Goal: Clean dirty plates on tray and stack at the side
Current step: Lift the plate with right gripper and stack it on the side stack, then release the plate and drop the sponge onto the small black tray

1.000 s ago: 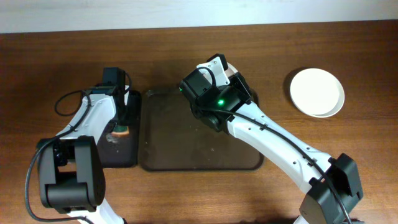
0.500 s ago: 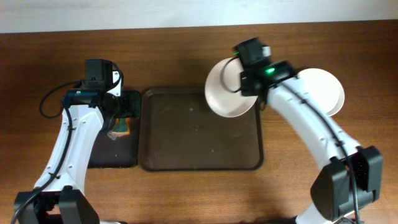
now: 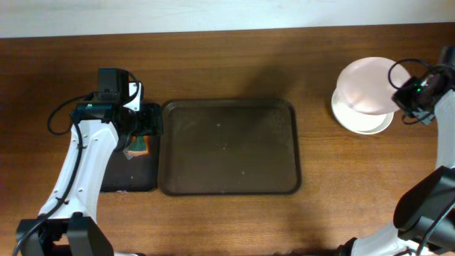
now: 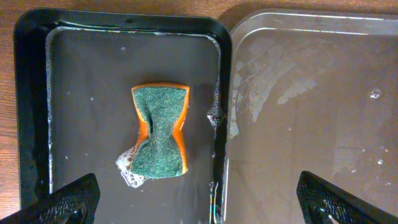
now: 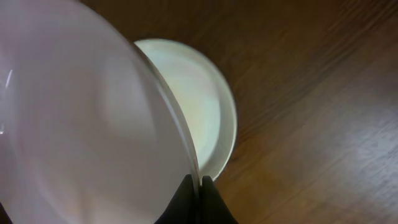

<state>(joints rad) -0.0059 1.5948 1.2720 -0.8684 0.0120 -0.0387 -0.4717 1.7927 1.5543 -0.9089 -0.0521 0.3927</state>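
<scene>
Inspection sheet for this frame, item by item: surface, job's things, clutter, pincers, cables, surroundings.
Surface: wooden table, bare wood around the trays.
Job's things: brown tray holds no plates and shows wet streaks; upper plate is held tilted above lower plate, which lies on the table at the right.
Clutter: black tray with sponge and foam, beside the brown tray.
Pincers: left pincer open above the sponge, holding nothing; right pincer shut on the upper plate's rim.
Cables: black loop at the left arm; thin cable by the right arm.
Surroundings: pale strip beyond the table's far edge.
</scene>
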